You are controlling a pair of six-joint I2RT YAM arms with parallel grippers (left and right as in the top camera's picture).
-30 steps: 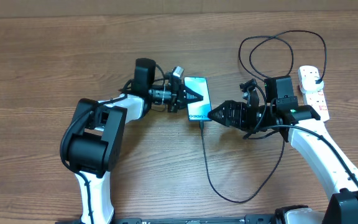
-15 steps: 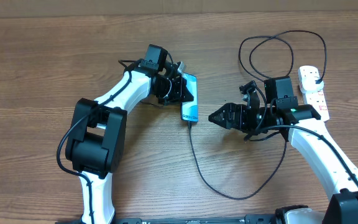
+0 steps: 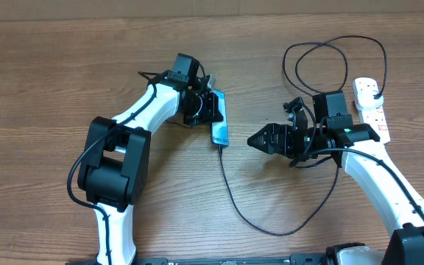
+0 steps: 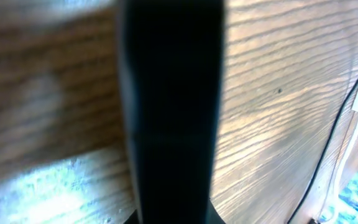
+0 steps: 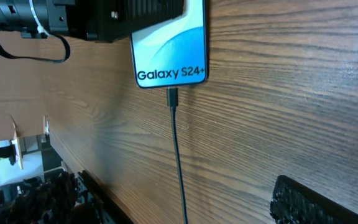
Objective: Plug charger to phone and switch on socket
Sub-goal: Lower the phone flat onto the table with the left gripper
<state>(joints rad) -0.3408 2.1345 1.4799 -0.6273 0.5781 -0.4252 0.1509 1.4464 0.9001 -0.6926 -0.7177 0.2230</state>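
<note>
The phone [image 3: 220,125], its cyan screen lit, is held tipped on its edge by my left gripper [image 3: 212,110], which is shut on it. In the left wrist view it is a dark bar [image 4: 173,112]. The charger [image 3: 230,191], a thin black cable, has its tip in the phone's lower end [image 5: 173,96]. It runs down, round to the right and loops up to the socket [image 3: 372,118], a white power strip at the right, where its black plug [image 3: 374,90] sits. My right gripper [image 3: 256,138] is open and empty, a little right of the phone, apart from it.
The cable's big loop [image 3: 330,55] lies behind my right arm. The slack cable curves across the table's front middle [image 3: 271,232]. The left arm's own wiring [image 3: 153,77] arcs beside the wrist.
My left gripper has drawn the phone left and tipped it onto its edge. The cable has followed. My right gripper has stayed open and hardly moved.
</note>
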